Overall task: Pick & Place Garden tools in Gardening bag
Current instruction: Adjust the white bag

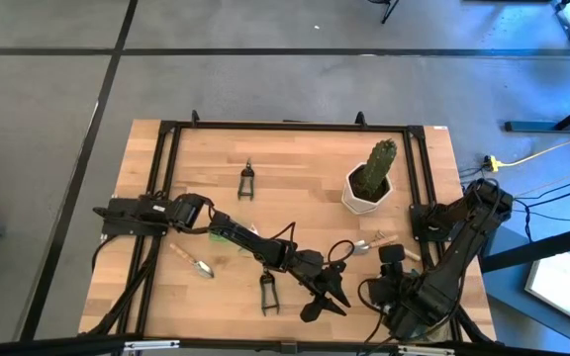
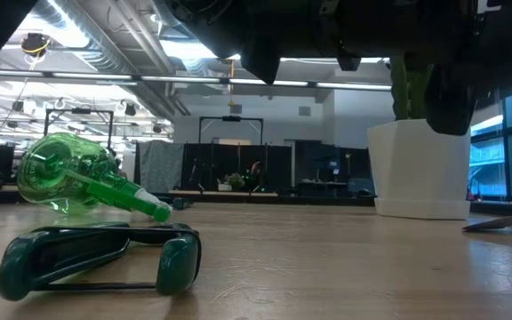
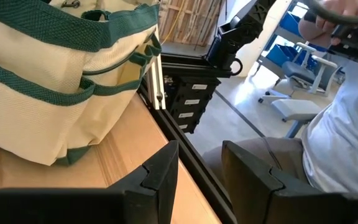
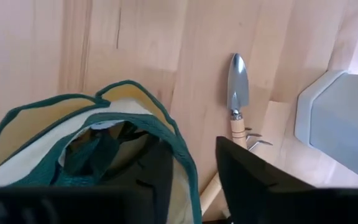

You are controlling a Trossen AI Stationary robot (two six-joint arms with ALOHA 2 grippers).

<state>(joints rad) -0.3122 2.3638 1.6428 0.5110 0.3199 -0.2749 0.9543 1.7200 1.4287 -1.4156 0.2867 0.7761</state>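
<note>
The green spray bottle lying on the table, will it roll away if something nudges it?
Probably a little: the green spray bottle lies on its rounded side. Its nozzle, pointing down at the table, would likely stop a full roll. Clear plastic suggests it is light, so it may slide.

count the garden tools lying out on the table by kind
pruning shears: 2
trowels: 2
spray bottle: 1
hand rake: 1
total: 6
</note>
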